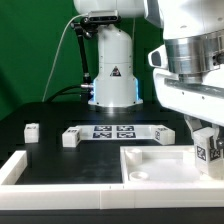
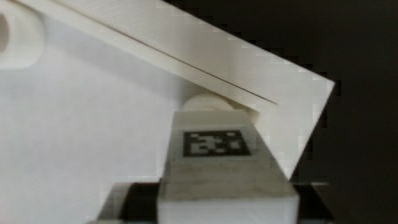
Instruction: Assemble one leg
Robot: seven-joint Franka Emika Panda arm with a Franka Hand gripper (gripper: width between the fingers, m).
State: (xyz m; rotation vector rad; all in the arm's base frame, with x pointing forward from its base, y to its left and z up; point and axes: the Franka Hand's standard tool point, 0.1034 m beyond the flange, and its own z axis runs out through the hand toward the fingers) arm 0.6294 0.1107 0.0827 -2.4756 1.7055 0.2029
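Observation:
My gripper (image 1: 206, 138) is shut on a leg (image 1: 209, 151), a small white block with a black-and-white tag. It holds the leg over the exterior view's right corner of the white tabletop (image 1: 150, 172). In the wrist view the leg (image 2: 217, 150) sits between my dark fingers (image 2: 146, 202), tag facing the camera. Its far end reaches a corner of the tabletop (image 2: 107, 130). Whether it touches the corner socket is hidden. Three more legs lie on the black table: one far left (image 1: 32, 131), one left of centre (image 1: 70, 138), one right of centre (image 1: 160, 132).
The marker board (image 1: 114, 131) lies flat behind the tabletop, between two loose legs. The arm's white base (image 1: 112, 70) stands at the back centre. A white raised rim (image 1: 14, 170) runs along the front left of the table.

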